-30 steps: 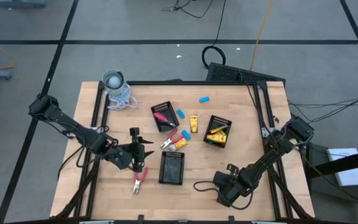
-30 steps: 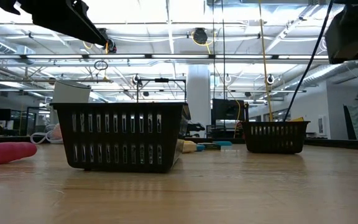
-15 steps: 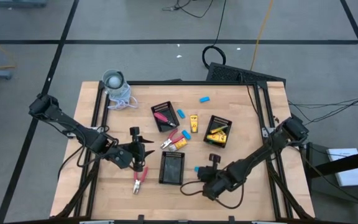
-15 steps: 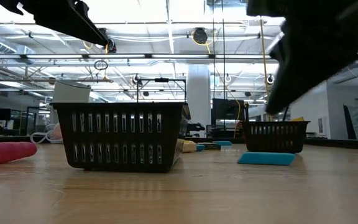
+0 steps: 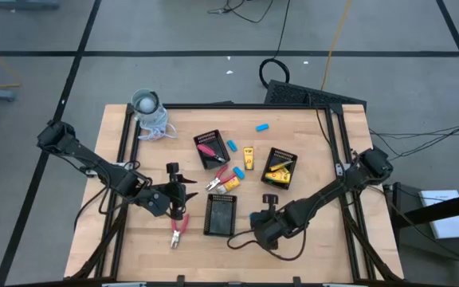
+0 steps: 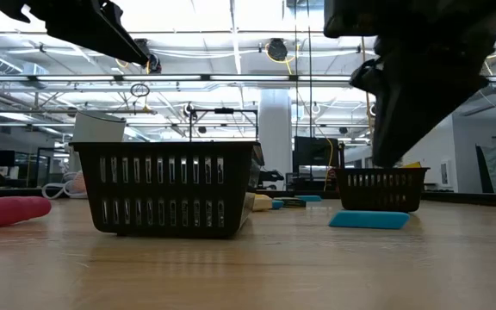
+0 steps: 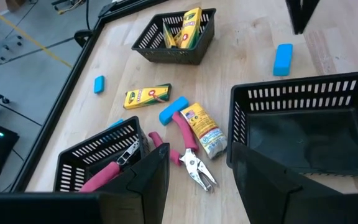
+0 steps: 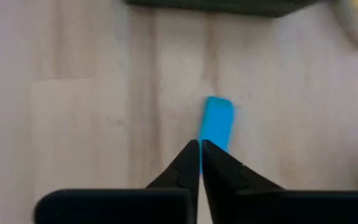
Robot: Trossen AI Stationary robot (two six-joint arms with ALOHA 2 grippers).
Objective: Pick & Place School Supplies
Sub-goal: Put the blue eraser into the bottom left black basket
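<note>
**A:** From above: a pale wooden table (image 5: 309, 159) with a black frame stands on a grey tiled floor crossed by cables. What sits on it?

**B:** Three black slotted plastic trays: one (image 5: 210, 148) holding a red-handled plier tool (image 5: 206, 149), one (image 5: 279, 167) holding yellow crayon boxes (image 5: 277, 169), and an empty one (image 5: 220, 215) between the arms. Loose on the wood lie another red-handled plier tool (image 5: 177, 230), a yellow box (image 5: 248, 158) and a light-blue oblong eraser (image 5: 262, 127). A grey-white round cup (image 5: 145, 103) stands at a far corner.

**A:** And the arms?

**B:** The left gripper (image 5: 183, 196) hangs just beside the empty tray. The right gripper (image 5: 262, 215) is near that tray's other side.

**A:** At table height?

**B:** Smooth wood grain runs towards a hall of white ceiling beams and strip lights. The near tray's ribbed wall (image 6: 169, 198) fills the middle; a flat light-blue piece (image 6: 369, 220) lies on the wood beneath the dark right arm (image 6: 420, 77).

**A:** The left wrist camera?

**B:** Its fingers (image 7: 151, 180) stand well apart, holding nothing, above pliers (image 7: 188, 152), a blue piece (image 7: 173, 109) and a labelled yellow box (image 7: 146, 96).

**A:** The right wrist?

**B:** Its pointed fingers (image 8: 182, 168) are pressed together, gripping nothing; the light-blue piece (image 8: 217, 124) lies flat on the wood just past the tips.
</note>
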